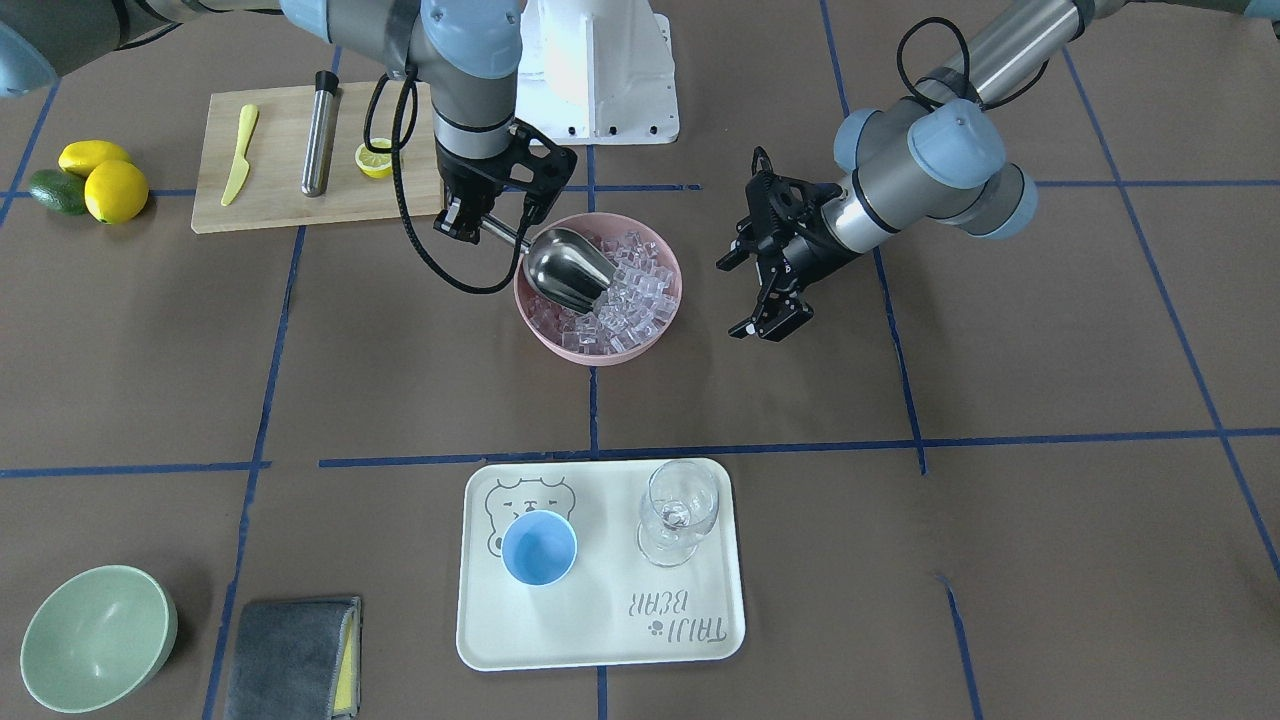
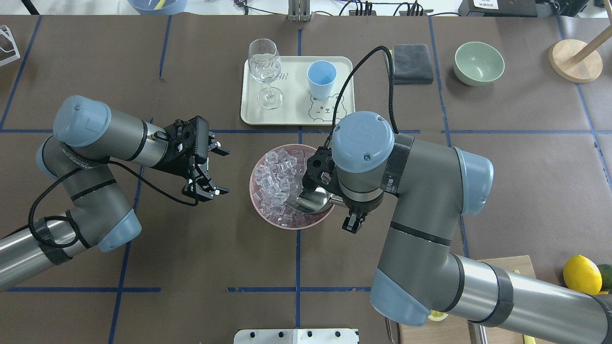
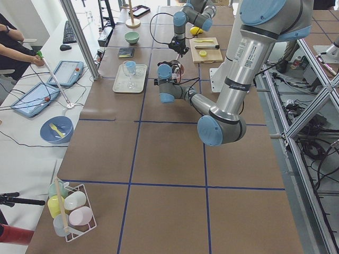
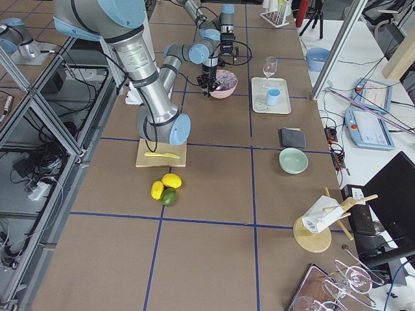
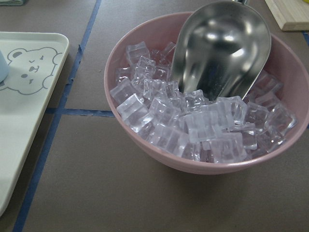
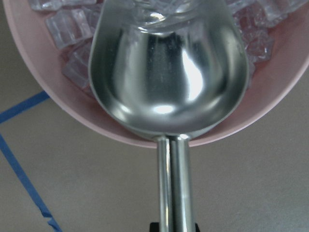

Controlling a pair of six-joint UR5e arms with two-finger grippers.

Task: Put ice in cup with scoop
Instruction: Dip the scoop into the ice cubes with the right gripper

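Observation:
The steel scoop [image 1: 568, 268] lies tilted in a pink bowl [image 1: 545, 340] filled with ice [image 1: 640, 290]. Its front edge is in the cubes and its trough [image 6: 169, 72] is empty. My right gripper [image 1: 478, 222] is shut on the scoop's handle [image 6: 174, 188] at the bowl's rim. My left gripper [image 1: 770, 270] is open and empty, a little to the side of the bowl, also seen in the overhead view [image 2: 221, 172]. The light-blue cup [image 1: 539, 547] stands empty on a cream tray [image 1: 600, 640], away from both grippers.
A clear wine glass [image 1: 678, 510] stands on the tray beside the cup. A cutting board [image 1: 270, 200] holds a yellow knife, a steel tube and half a lemon. Lemons and an avocado [image 1: 90, 180], a green bowl [image 1: 95, 635] and a grey cloth [image 1: 290, 655] lie further out.

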